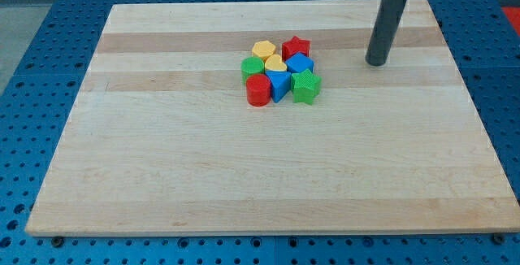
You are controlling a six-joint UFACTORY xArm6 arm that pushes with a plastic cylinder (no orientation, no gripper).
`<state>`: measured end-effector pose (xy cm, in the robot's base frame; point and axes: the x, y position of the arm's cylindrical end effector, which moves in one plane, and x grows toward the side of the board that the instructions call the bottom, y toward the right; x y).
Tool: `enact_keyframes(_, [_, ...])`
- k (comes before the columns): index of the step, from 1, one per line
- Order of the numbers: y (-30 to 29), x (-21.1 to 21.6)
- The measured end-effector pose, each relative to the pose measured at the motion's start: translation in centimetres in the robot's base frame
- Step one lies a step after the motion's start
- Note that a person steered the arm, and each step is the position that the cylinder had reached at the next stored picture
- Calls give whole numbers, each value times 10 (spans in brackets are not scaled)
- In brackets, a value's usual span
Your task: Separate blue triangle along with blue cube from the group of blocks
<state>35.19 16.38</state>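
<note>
On the blue pegboard bench (49, 21) lies a pale wooden board (244, 167), filling most of the view. Above its upper right part stands the dark rod (383, 29), and my tip (375, 63) rests on the wood, touching no block and holding nothing, since the arm carries no gripper at all.

Near the board's upper middle, well to the view's left of my tip, eight blocks sit packed together. The blue cube (300, 62) is on the cluster's right side, the task block nearest my tip, with bare board between them. The blue triangle (279, 84) lies lower and further left, wedged between the red cylinder (258, 91) and the green star (305, 87). A red star (296, 47) sits at the cluster's top right, just above the blue cube. A yellow hexagon (262, 50) holds the top left, a yellow heart (276, 64) the centre, and a green block (253, 68) the left edge.
</note>
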Motion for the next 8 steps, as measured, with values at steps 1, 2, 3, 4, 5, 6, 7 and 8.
enact_keyframes(1, [-27, 0])
enact_keyframes(2, [-55, 0])
enact_keyframes(3, [-76, 0])
enact_keyframes(4, [-95, 5])
enact_keyframes(5, [-113, 10])
enact_keyframes(6, [-139, 17])
enact_keyframes(7, [-161, 29])
enact_keyframes(8, [-179, 40])
